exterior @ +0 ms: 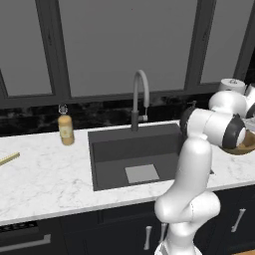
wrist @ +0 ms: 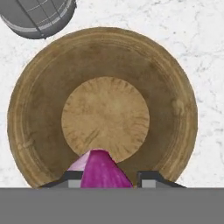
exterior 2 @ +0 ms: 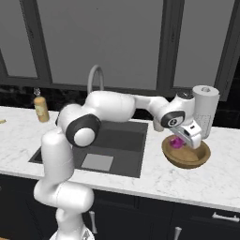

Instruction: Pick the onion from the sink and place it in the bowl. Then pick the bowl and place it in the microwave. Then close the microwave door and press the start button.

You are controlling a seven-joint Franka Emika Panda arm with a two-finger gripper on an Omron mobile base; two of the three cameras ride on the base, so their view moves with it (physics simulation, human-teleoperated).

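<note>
Over the bowl: the gripper (exterior 2: 183, 138) hangs above the bowl (exterior 2: 186, 154), which stands on the white marble tabletop (exterior 2: 220, 176) to the right of the sink (exterior 2: 96, 149).
Jaws: part-closed on the onion (wrist: 100, 170); the hand view shows the purple bulb wedged between the two dark finger tips (wrist: 152, 179), so it reads as held, not loose.
Onion, from the side: in the right base view a magenta patch shows just under the gripper, at about rim height of the bowl and inside its outline.
Key relation: the bowl lies straight below the jaws; looking along the gripper, the bowl's pale round floor (wrist: 105, 120) sits almost centred, with the wooden wall ringing it on all sides. The onion points toward that floor, slightly to the near side of centre.
Long axis: none that matters; the bowl is round and the onion close to round, so approach angle looks unimportant.
Neighbours: a grey-white cylindrical canister (exterior 2: 204, 108) stands just behind the bowl, near the hand; a small amber bottle (exterior: 65, 129) stands well apart on the far side of the sink, beside the curved faucet (exterior: 140, 97).
Step in hand, as a judgement: the onion-into-bowl placement, near its end; a release from this spot should land the onion inside.
Risk: a roll toward the near wall, though the wall looks deep enough to catch it.
</note>
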